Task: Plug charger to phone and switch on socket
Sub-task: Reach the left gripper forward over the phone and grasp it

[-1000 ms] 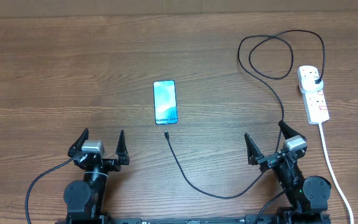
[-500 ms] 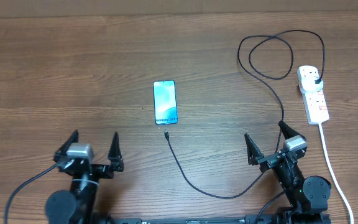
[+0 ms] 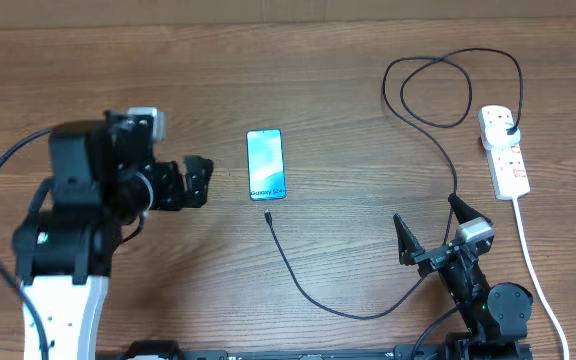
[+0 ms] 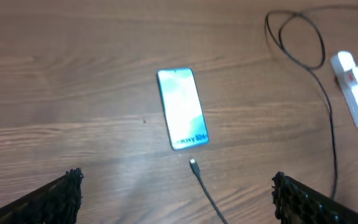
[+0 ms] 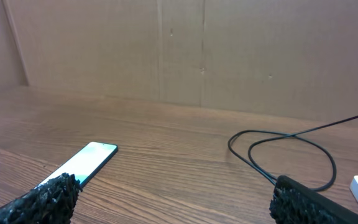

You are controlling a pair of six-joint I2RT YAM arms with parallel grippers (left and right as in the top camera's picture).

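Both grippers hang wide open and empty, and the charger [image 3: 268, 220] lies loose on the surface [image 3: 118, 70].
Its connector tip [image 4: 193, 165] rests just below the phone [image 3: 266, 165] at frame centre, and its plug sits in the socket [image 3: 504, 152] at upper right. The cable looks light and floppy, so the stiff tip is probably the best place to hold it. The slim phone may slide when pushed. The left gripper [image 3: 203, 180] hovers beside the phone, the right gripper [image 3: 426, 212] near the cable's slack loops, which could snag.

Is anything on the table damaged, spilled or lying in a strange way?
Nothing stands out. The phone lies flat, the charger cable lies loose with its tip just short of it, and the power strip looks intact.
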